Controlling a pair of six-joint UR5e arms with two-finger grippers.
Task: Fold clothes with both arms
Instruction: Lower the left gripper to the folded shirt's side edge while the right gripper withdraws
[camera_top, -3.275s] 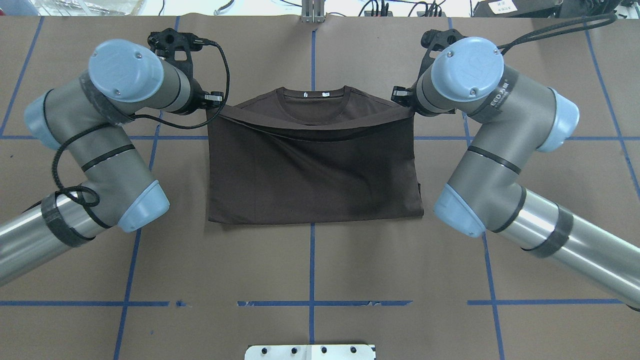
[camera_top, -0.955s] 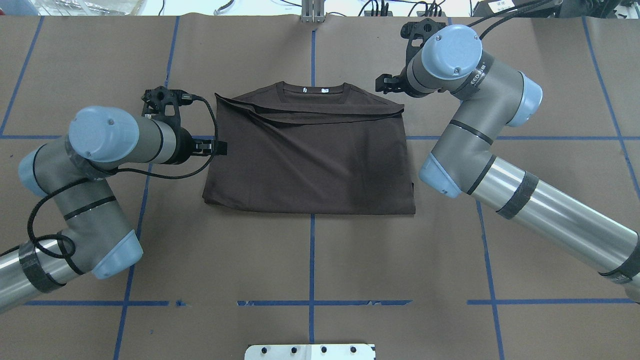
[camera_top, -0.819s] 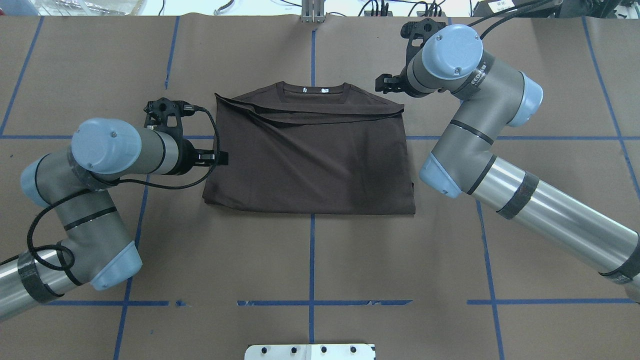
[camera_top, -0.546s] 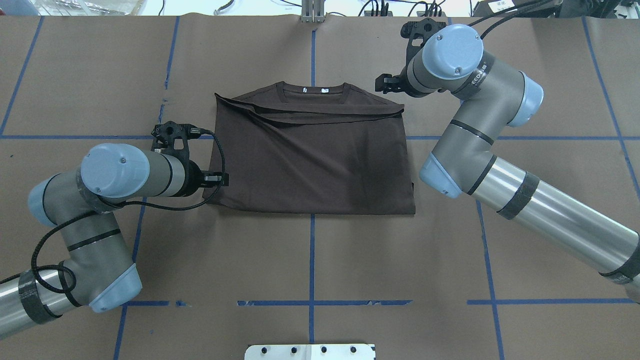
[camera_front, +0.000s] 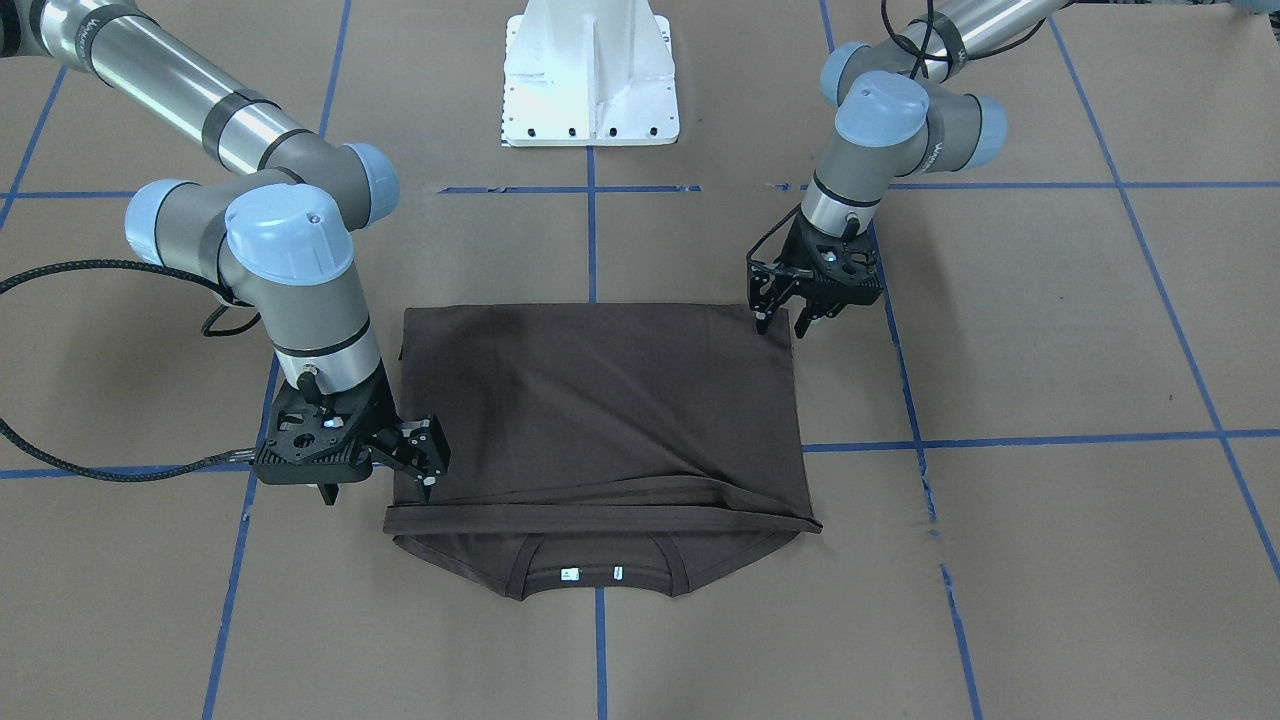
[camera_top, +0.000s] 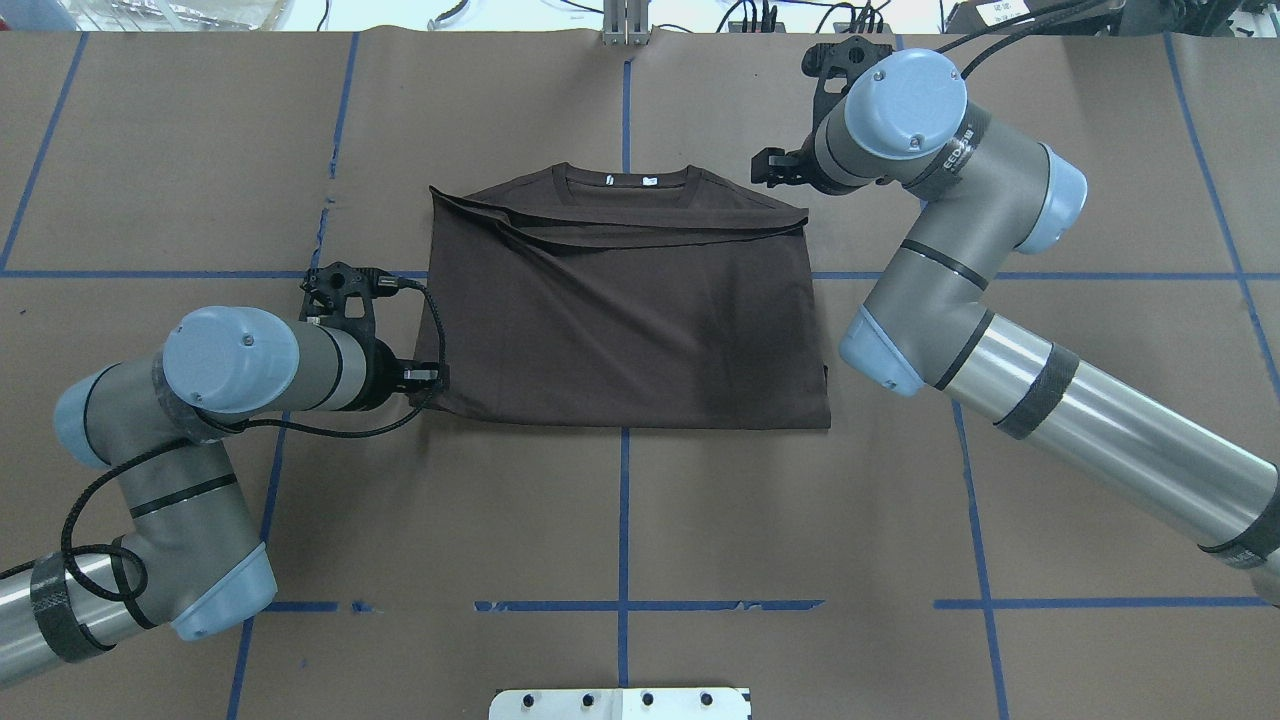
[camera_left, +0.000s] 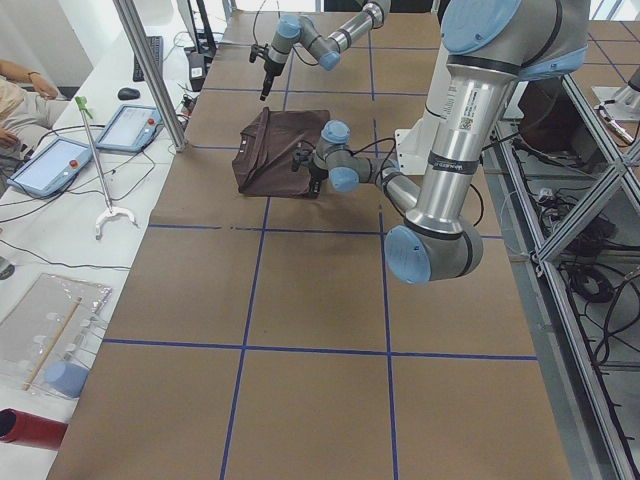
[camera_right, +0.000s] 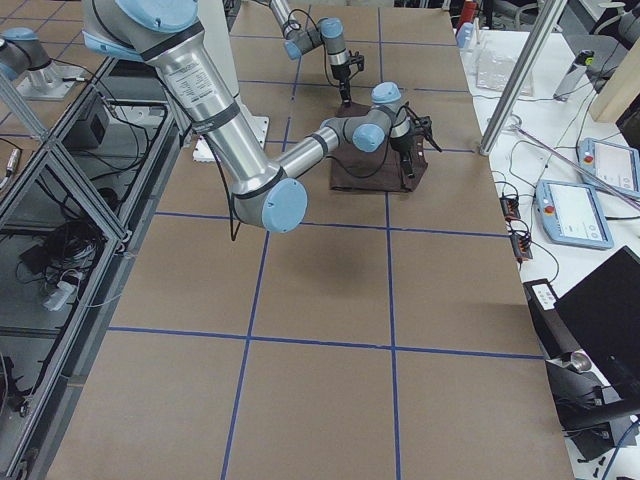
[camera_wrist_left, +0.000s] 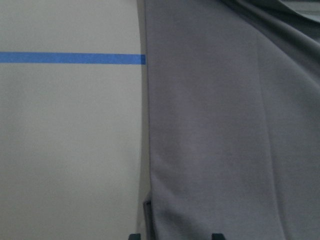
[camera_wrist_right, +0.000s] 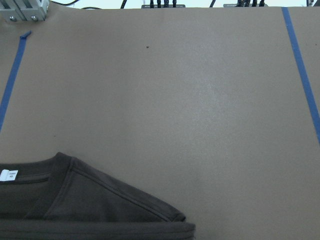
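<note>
The dark brown T-shirt (camera_top: 630, 320) (camera_front: 600, 400) lies folded on the brown table, bottom half laid over its chest. The collar with white tags (camera_top: 628, 182) shows at the far edge. My left gripper (camera_top: 438, 380) (camera_front: 781, 324) is open and low at the shirt's near-left corner. In the left wrist view its fingertips (camera_wrist_left: 215, 235) straddle the edge of the cloth (camera_wrist_left: 225, 125). My right gripper (camera_top: 762, 170) (camera_front: 432, 462) is open and holds nothing, beside the far-right shoulder corner. The right wrist view shows that corner (camera_wrist_right: 75, 200) but no fingers.
Blue tape lines (camera_top: 622, 520) grid the tabletop. The white bolted base (camera_front: 590, 75) stands at the robot's edge. A side bench with tablets (camera_left: 45, 165) and a metal post (camera_left: 150, 70) runs beyond the table's far edge, where a person's arm (camera_left: 15, 85) shows.
Both grippers let go of the folded-over hem, which now lies flat. The left arm slid along the shirt's left edge to the near corner. The right arm moved farther out, then stayed still.
</note>
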